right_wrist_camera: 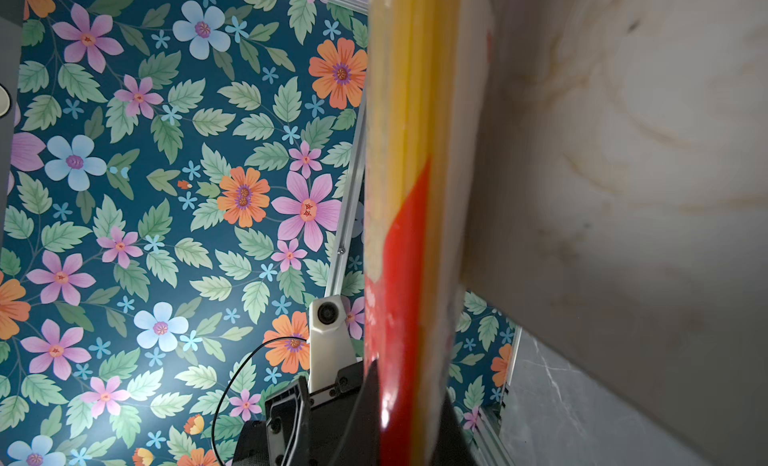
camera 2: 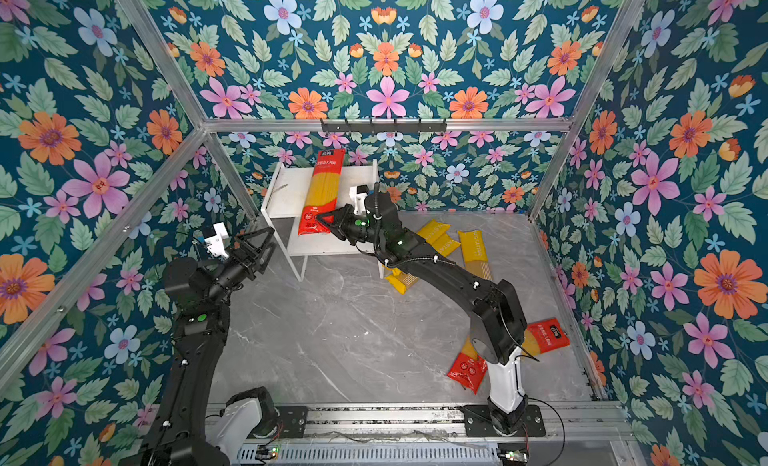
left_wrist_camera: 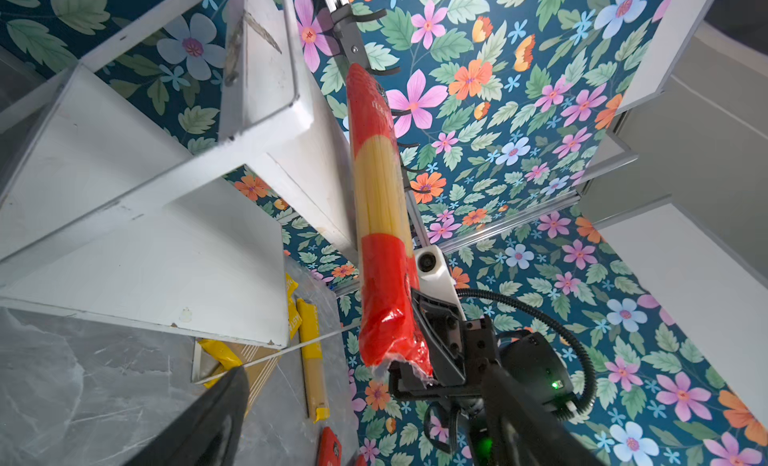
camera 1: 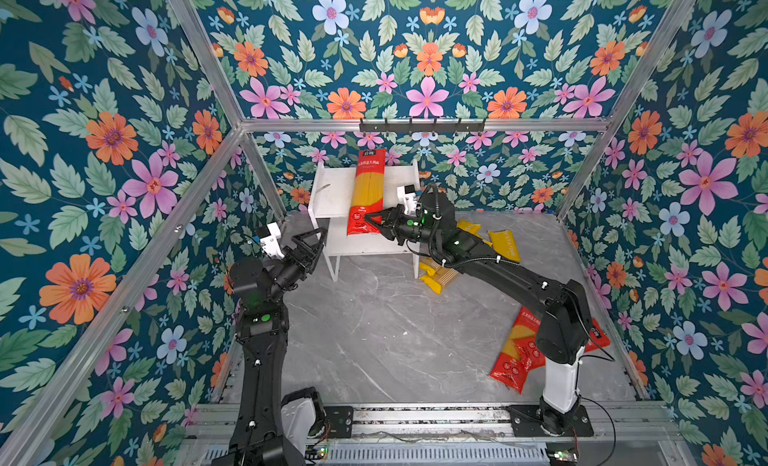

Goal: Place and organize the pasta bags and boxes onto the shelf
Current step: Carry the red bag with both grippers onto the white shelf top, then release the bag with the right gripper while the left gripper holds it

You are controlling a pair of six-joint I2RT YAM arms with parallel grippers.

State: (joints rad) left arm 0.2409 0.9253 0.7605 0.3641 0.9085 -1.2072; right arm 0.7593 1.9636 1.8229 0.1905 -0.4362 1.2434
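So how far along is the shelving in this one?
Done: nothing released yet. In hand: one red pack lies across the top of the shelf, its overhanging near end pinched by the right gripper; the left gripper hovers open and empty beside it. Left: yellow packs beside the shelf and two red packs by the right arm's base, on the table.

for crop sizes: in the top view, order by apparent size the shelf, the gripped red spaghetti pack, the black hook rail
1. shelf
2. gripped red spaghetti pack
3. black hook rail, longer than the pack but far thinner
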